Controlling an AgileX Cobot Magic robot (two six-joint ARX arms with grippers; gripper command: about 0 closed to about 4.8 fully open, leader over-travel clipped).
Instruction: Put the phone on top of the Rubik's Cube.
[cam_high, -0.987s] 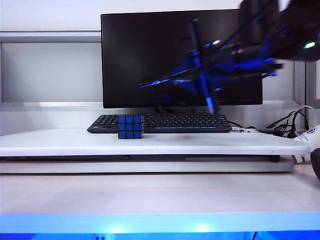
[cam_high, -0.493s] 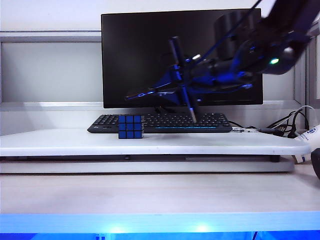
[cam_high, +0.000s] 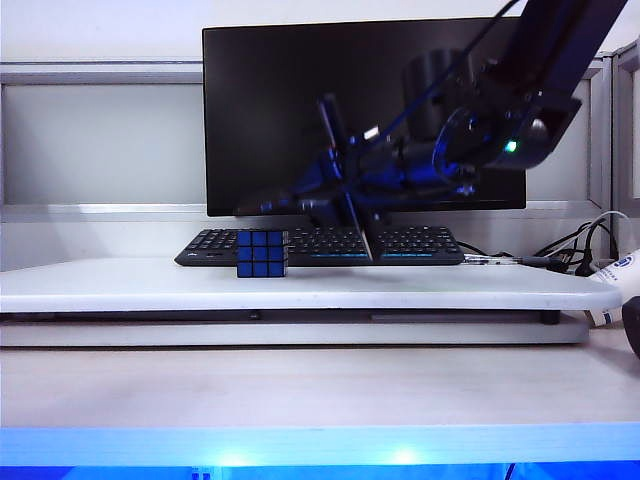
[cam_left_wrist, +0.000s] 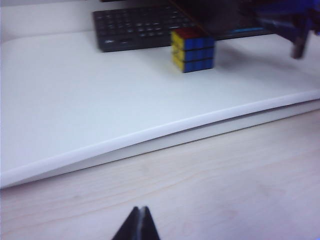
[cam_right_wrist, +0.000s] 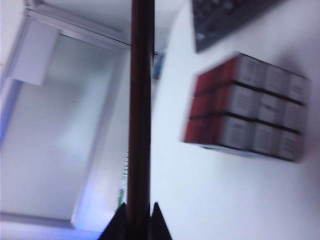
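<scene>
The Rubik's Cube (cam_high: 262, 253) stands on the white raised board (cam_high: 420, 285), just in front of the keyboard's left part, blue face toward the exterior camera. My right gripper (cam_high: 340, 190) hangs in the air to the right of the cube and above it. It is shut on the phone (cam_high: 358, 228), a thin dark slab held roughly flat. The right wrist view shows the phone (cam_right_wrist: 140, 110) edge-on between the right gripper's (cam_right_wrist: 137, 212) jaws, with the cube (cam_right_wrist: 250, 117) off to one side. My left gripper (cam_left_wrist: 139, 221) is shut and empty, low over the wooden desk, far from the cube (cam_left_wrist: 193, 49).
A black keyboard (cam_high: 330, 245) lies behind the cube under a dark monitor (cam_high: 300, 110). Cables (cam_high: 575, 250) trail at the right end of the board. The board's front edge (cam_left_wrist: 165, 132) steps down to the wooden desk (cam_high: 300, 385).
My right arm has swung left and down with the phone, from the monitor's upper right to just right of the cube. The cube has not moved.
</scene>
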